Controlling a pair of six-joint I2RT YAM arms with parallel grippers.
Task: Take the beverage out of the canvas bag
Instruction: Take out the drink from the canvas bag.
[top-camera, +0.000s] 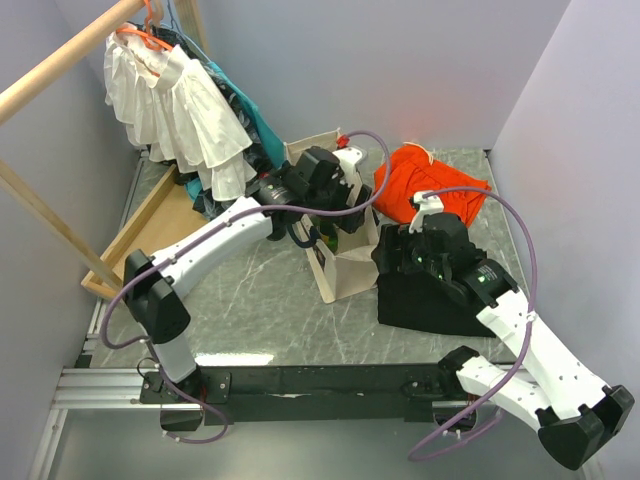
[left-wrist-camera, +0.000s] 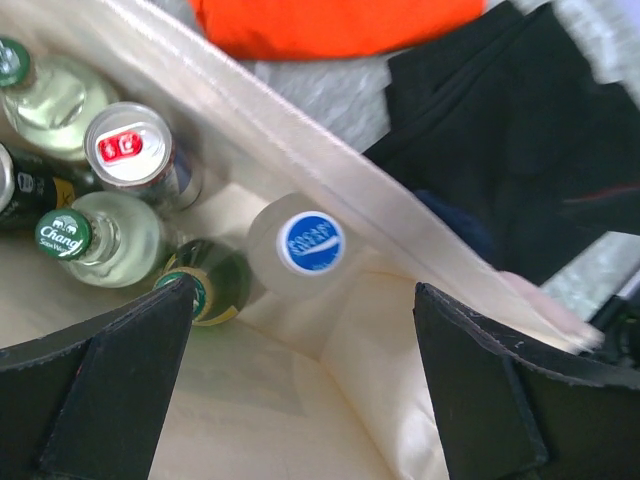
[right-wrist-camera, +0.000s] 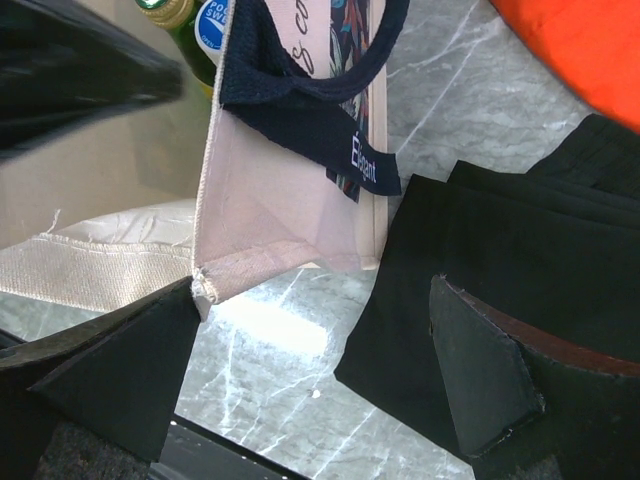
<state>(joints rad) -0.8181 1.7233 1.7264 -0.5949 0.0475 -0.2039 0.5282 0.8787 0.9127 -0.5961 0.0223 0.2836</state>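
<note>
The left gripper (left-wrist-camera: 302, 300) is held over the mouth of the canvas bag (top-camera: 350, 270), jaws spread wide and empty; the right gripper (right-wrist-camera: 312, 290) is open too, beside the bag's corner. The beverages stand inside, with the blue-capped bottle (left-wrist-camera: 310, 242) nearest. The jaws are best lowered straight, centred on that cap and kept clear of the bag wall.

The boxy beige canvas bag (top-camera: 345, 270), centre of the overhead view, carries dark navy strap handles (right-wrist-camera: 300, 110), one with a white-lettered tag. Inside it, in the left wrist view, a clear plastic bottle (left-wrist-camera: 310, 242) shows a blue cap with white lettering. A silver can (left-wrist-camera: 130, 148) has a red patch on top, and a pale glass bottle (left-wrist-camera: 65, 235) has a green cap. At upper right overhead lies a bright orange cloth bundle (top-camera: 425, 180); below it is plain black folded fabric (top-camera: 420, 305). The grey table (top-camera: 260, 300) is veined white like marble. At upper left hangs a white ruffled garment (top-camera: 180, 110).
</note>
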